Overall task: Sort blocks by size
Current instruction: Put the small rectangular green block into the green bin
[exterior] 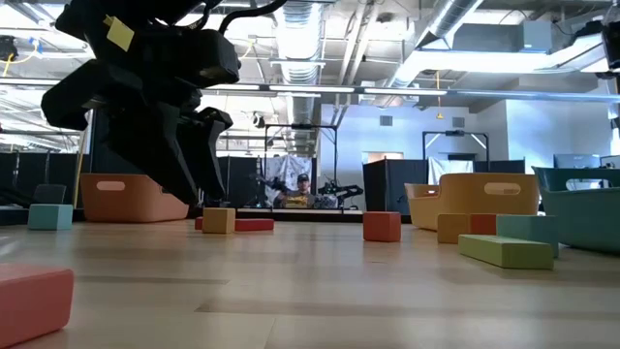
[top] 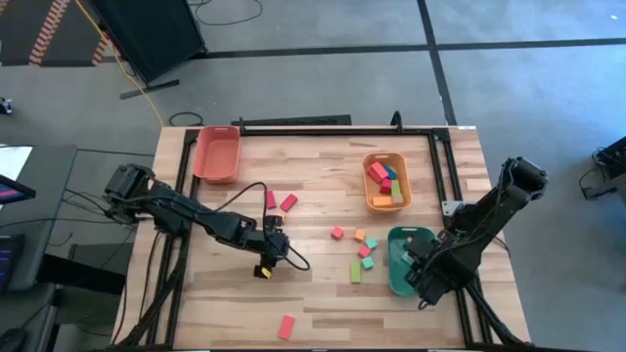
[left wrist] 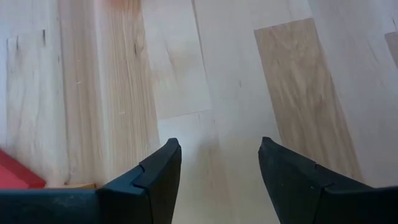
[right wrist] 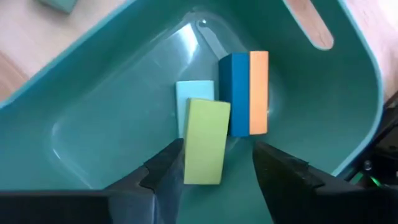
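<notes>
My right gripper (right wrist: 217,147) hangs open, pointing down into the teal tray (top: 394,266) at the table's right. A green block (right wrist: 205,140) stands between its fingers. Under and beside it lie a light teal block (right wrist: 194,93), a dark blue block (right wrist: 235,93) and an orange block (right wrist: 259,92) on the tray floor. My left gripper (left wrist: 217,168) is open just above bare wood left of the table's middle (top: 279,246), with a red block (left wrist: 12,174) close beside it. Several loose blocks (top: 360,252) lie on the wood between the two arms. My right gripper has the green block between its open fingers, which come from above. A clear gap shows between the block's long side (right wrist: 225,137) and one finger (right wrist: 280,171). Whether the other finger (right wrist: 165,171) touches the block I cannot tell.
A red-orange tray (top: 217,154) stands at the far left. An orange tray (top: 373,200) with several blocks stands at the far right. Two red blocks (top: 281,201) lie beyond my left gripper and a pink one (top: 287,326) near the front edge. Black rails (top: 293,125) frame the table.
</notes>
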You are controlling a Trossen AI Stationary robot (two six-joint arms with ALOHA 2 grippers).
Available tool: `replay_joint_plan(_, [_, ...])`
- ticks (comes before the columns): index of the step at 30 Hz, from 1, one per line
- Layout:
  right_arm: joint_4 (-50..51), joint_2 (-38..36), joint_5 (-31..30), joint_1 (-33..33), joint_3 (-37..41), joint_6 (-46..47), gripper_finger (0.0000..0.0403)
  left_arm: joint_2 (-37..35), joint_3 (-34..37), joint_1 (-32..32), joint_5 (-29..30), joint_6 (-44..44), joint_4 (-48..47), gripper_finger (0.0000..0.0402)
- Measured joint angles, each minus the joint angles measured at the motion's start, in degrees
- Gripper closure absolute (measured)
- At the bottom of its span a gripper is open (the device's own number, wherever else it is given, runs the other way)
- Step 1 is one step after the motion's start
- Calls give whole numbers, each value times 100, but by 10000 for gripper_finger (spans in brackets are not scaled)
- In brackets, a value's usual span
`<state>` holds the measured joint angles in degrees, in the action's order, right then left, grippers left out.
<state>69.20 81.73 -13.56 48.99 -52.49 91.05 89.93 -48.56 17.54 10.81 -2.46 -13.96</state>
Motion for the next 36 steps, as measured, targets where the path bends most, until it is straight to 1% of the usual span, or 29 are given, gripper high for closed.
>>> replay_joint_plan(6, [54, 0, 4, 0, 0, 0, 164, 0, 0, 0, 2, 24, -2, 196])
replay_joint_plan(13, [128, -2, -8, -40, -226, -145, 163, 0, 0, 0, 4, 28, -7, 196])
replay_joint_plan(21, [-41, -4, -300, -333, -627, -646, 163, 0, 0, 0, 9, 26, -4, 196])
replay_joint_plan(27, [-932, -4, -450, -699, -713, -1498, 163, 0, 0, 0, 11, 22, -4, 196])
replay_joint_plan(33, [-2313, -4, -457, -1044, -715, -2644, 163, 0, 0, 0, 13, 26, -4, 196])
replay_joint_plan(36, [-2948, -4, -457, -1182, -715, -3029, 163, 0, 0, 0, 13, 26, -4, 196])
